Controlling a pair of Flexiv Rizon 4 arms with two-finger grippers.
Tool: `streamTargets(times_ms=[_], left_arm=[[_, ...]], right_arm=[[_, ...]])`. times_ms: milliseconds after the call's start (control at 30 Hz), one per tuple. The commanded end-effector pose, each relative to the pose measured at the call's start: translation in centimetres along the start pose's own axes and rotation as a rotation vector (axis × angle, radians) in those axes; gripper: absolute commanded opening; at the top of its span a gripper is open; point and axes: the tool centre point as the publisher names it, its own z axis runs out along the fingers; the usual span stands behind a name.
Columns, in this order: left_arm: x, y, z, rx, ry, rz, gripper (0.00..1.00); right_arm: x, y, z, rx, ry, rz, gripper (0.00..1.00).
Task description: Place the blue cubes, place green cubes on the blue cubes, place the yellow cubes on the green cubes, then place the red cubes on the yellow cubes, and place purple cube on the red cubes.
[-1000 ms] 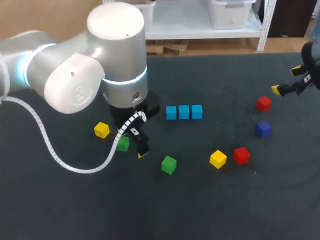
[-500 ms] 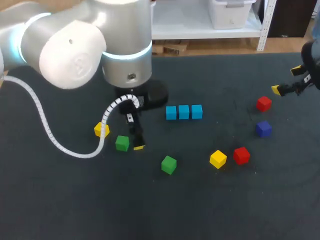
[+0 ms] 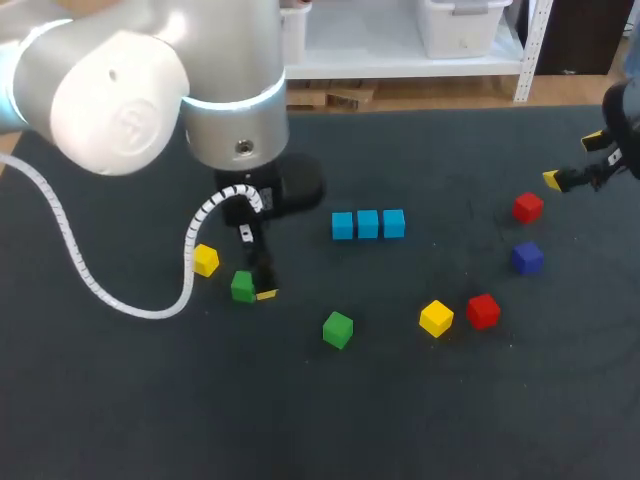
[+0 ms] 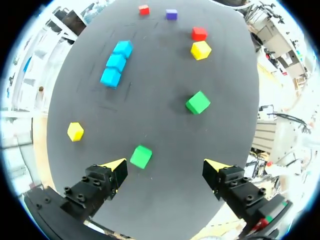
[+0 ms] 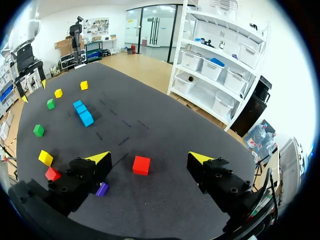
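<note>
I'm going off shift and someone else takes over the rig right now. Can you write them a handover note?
Left gripper: open, empty, a green cube on the table below it.
Right gripper: open, empty, a red cube ahead of it.
Done: three blue cubes side by side in a row.
Left: all the stacking. The other green cube, both yellow cubes, the other red cube and the purple cube lie singly on the table.
</note>
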Motion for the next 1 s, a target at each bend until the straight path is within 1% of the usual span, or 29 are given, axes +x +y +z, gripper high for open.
streamTargets(times_ms=[33, 100, 133, 233, 333, 500, 600, 667, 1000], left_arm=[[0.5, -1.8, 0.5, -0.025, 0.033, -0.011, 1.00], [0.5, -2.1, 1.0, -0.011, 0.028, -0.006, 1.00], [0.5, -2.2, 1.4, -0.009, 0.044, -0.015, 1.00], [0.4, -2.1, 2.3, 0.003, 0.040, -0.013, 1.00], [0.6, -1.5, 3.4, 0.018, 0.056, -0.018, 1.00], [0.8, -0.6, 4.4, 0.040, 0.081, -0.022, 1.00], [0.9, -0.5, 4.5, 0.042, 0.074, -0.021, 1.00], [0.8, -0.4, 4.4, 0.061, 0.052, -0.028, 1.00], [0.8, -0.4, 4.4, 0.061, 0.052, -0.028, 1.00]], right_arm=[[0.0, 0.0, 0.1, 0.003, 0.001, 0.000, 1.00], [0.0, 0.0, 0.1, 0.003, 0.001, 0.000, 1.00], [0.0, 0.0, 0.1, 0.003, 0.001, 0.000, 1.00], [0.0, 0.0, 0.1, 0.003, 0.001, 0.000, 1.00], [0.0, 0.0, 0.1, 0.003, 0.001, 0.000, 1.00], [0.0, 0.0, 0.1, 0.003, 0.001, 0.000, 1.00], [0.0, 0.0, 0.1, 0.003, 0.001, 0.000, 1.00], [0.0, 0.0, 0.1, 0.003, 0.001, 0.000, 1.00], [0.0, 0.0, 0.1, 0.003, 0.001, 0.000, 1.00]])
